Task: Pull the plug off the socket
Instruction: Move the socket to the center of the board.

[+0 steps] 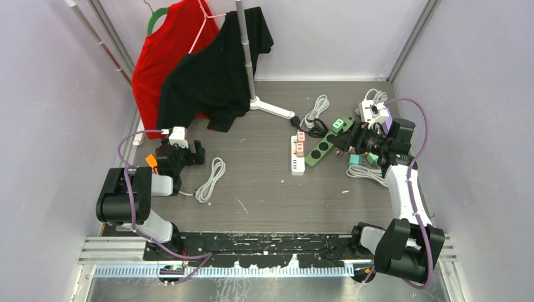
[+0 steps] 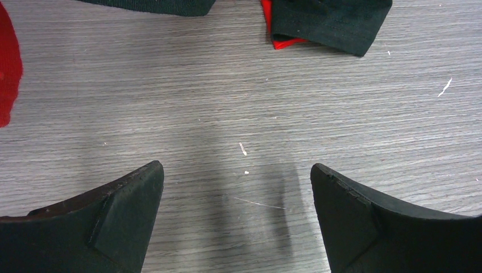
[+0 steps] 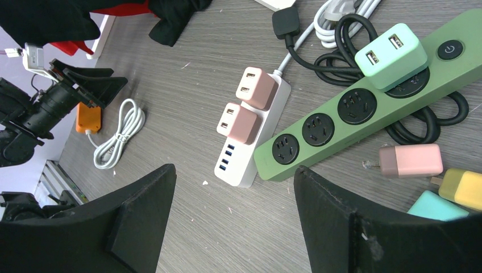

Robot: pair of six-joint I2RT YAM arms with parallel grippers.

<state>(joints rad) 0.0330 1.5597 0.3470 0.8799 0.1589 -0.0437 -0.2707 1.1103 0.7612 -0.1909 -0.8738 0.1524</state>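
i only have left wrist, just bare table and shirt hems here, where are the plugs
observer: in front of the right fingers. two pink square plugs sit in a white power strip.
operator: anything else plugged in
observer: yes, a mint-green two-port plug sits in the long green power strip, next to its power button.
operator: right fingers holding anything
observer: no, they are open and empty, pointing toward the white power strip and touching nothing.
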